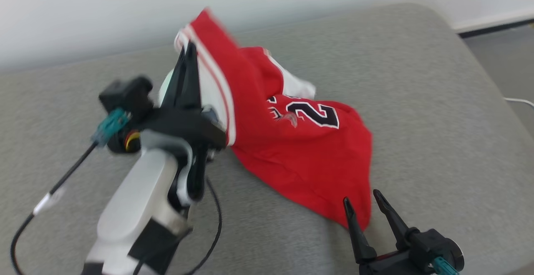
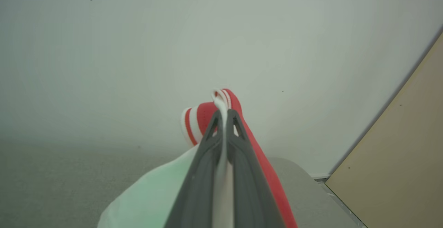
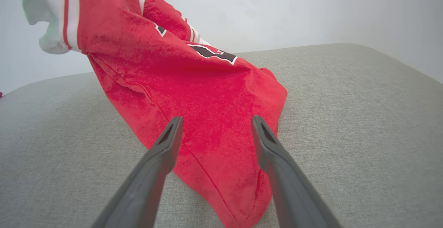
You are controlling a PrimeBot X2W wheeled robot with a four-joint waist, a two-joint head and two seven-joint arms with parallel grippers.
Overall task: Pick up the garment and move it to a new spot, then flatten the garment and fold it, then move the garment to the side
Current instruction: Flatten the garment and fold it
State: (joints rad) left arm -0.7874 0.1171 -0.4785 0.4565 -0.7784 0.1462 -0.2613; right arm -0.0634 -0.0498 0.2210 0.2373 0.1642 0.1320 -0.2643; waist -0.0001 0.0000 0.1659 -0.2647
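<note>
You had a wide grey fabric cushion (image 1: pixel 417 99) in front of you, its far right corner rounded. Behind it ran a plain white wall (image 1: pixel 104 8). To the cushion's right you could see grey floor (image 1: pixel 509 58), a pale skirting board (image 1: pixel 496 19) with a dark line beneath it, and a thin white cable (image 1: pixel 519 100) lying on that floor. In the left wrist view, a tan panel (image 2: pixel 398 158) met the wall along a slanting edge.
</note>
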